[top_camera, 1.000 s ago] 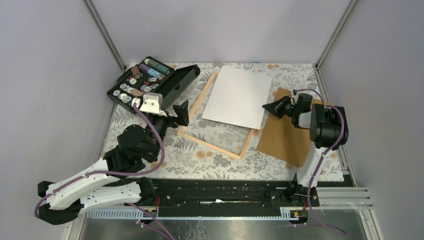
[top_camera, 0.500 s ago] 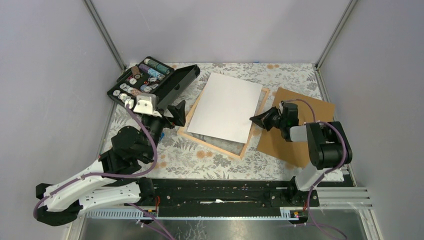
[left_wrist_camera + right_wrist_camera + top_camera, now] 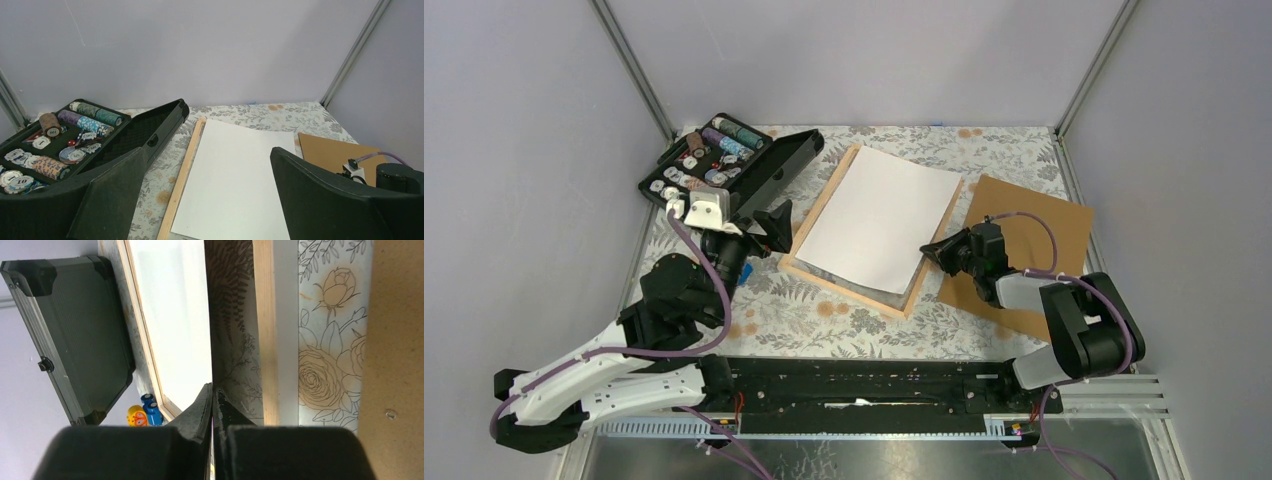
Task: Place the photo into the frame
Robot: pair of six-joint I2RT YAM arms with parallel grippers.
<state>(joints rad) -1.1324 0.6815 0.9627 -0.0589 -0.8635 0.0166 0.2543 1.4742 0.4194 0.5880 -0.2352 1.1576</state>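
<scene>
White-backed photo (image 3: pixel 879 218) lies over pale wood frame (image 3: pixel 839 288); R jaws pinch photo's edge, L jaws spread wide

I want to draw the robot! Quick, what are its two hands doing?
Left gripper: open, holding nothing.
Right gripper: shut on the photo edge.

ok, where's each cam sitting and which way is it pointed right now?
Top external: above and behind the bases, looking down on the table. It shows the left pincer open and the right pincer shut on the photo.
Left wrist: high behind the left pincer, facing the back wall over the poker chip case and frame; its spread fingers show.
Right wrist: rolled sideways, looking along the photo's edge toward the case; its closed fingers show.
Shared: both wrist views see the photo, frame and case.
</scene>
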